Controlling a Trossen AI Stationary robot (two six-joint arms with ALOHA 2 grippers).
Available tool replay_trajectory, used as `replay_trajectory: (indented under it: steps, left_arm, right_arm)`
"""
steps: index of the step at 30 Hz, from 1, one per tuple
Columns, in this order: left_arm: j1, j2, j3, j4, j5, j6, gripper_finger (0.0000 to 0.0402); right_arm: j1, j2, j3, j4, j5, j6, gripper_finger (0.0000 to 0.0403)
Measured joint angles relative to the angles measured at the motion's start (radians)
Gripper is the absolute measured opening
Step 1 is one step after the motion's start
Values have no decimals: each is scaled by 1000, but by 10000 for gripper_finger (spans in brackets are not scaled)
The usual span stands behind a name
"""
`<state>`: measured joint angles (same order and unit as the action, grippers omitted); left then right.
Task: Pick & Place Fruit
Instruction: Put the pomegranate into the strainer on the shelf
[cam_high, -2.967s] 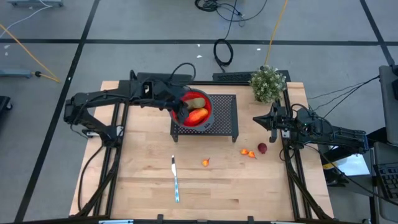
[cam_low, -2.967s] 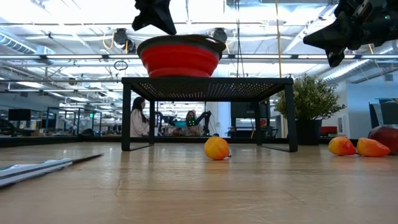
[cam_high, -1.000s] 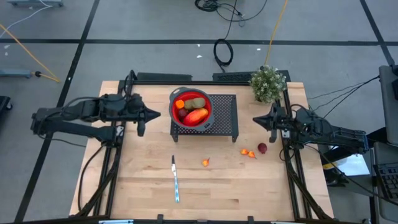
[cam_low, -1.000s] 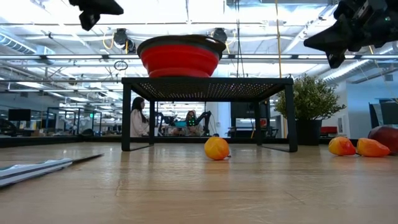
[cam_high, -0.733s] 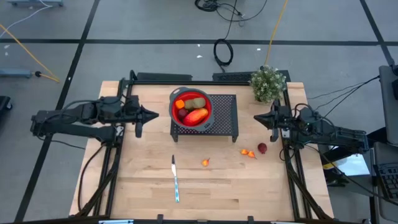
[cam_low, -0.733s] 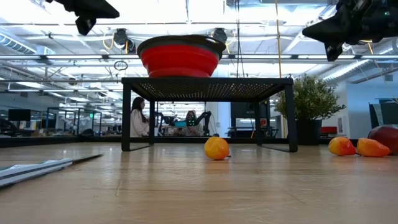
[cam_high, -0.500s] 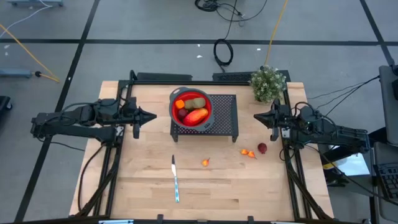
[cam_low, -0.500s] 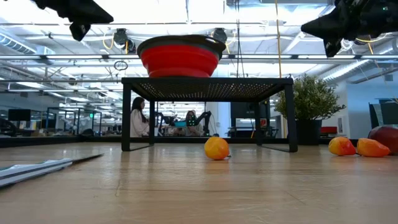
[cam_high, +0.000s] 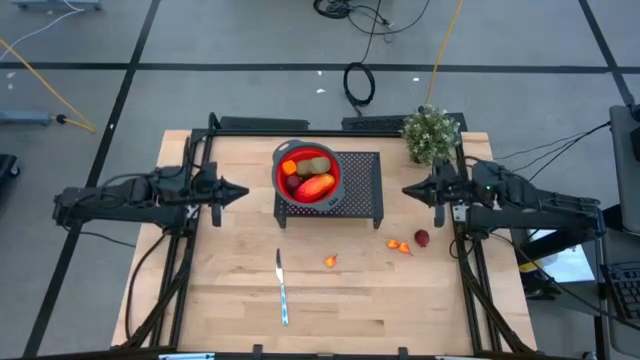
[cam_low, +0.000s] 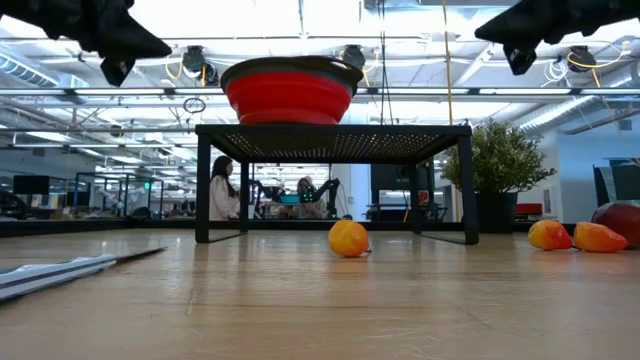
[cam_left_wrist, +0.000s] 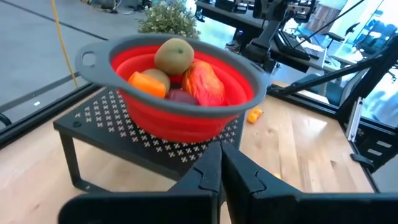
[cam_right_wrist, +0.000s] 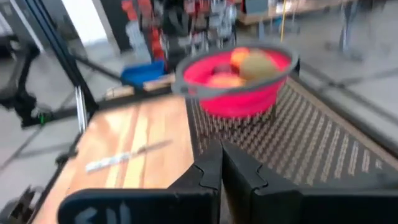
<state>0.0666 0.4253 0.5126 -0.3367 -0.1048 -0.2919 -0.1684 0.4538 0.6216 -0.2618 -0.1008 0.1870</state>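
The left gripper (cam_high: 243, 189) is held in the air over the table's left side, its fingers pressed together on nothing and pointed toward the red bowl (cam_high: 308, 172). In the left wrist view the two dark fingers (cam_left_wrist: 211, 171) are seen meeting in a closed line just before the black perforated stand (cam_left_wrist: 118, 118). The right gripper (cam_high: 408, 192) is likewise closed and empty, raised at the table's right side, just off the stand's right edge and aimed back at the bowl.

The bowl is set on the left part of the stand, and several pieces of fruit are found inside it: a red-orange oval fruit (cam_high: 317, 186), a kiwi-like fruit (cam_high: 317, 166), a small orange piece (cam_high: 289, 167), and a dark red piece (cam_left_wrist: 181, 96) partly hidden between them.

On the wooden table (cam_high: 230, 280), four more pieces are left lying: a small orange fruit (cam_high: 330, 261) in front of the stand, a pair of tiny orange fruits (cam_high: 399, 246) to the right, and a dark red fruit (cam_high: 422, 238) just beside that pair. A knife (cam_high: 282, 288) is laid near the front centre, and a potted plant (cam_high: 431, 134) is placed at the far right corner.
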Motion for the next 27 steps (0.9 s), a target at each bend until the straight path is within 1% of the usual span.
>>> replay_trajectory:
  steps: [5,7,10,14,19,23,27]
  left_arm:
    - [0,-44,-43,1,0,0,2]
    - [0,-61,-54,3,0,3,5]
    - [0,-87,-69,10,-1,7,9]
    - [0,-127,-100,33,-1,9,2]
    - [0,-170,-126,39,0,9,9]
    - [0,-202,-151,54,0,14,2]
    - [0,-233,-174,55,0,16,9]
  right_arm:
    - [0,83,116,-193,-8,-2,0]
    - [0,113,157,-250,-9,-17,0]
    - [0,157,219,-324,-9,-27,0]
    - [0,214,293,-413,-9,-27,0]
    - [0,280,371,-524,-9,-25,0]
    - [0,332,430,-628,-9,-18,0]
    - [0,382,486,-729,-7,-16,0]
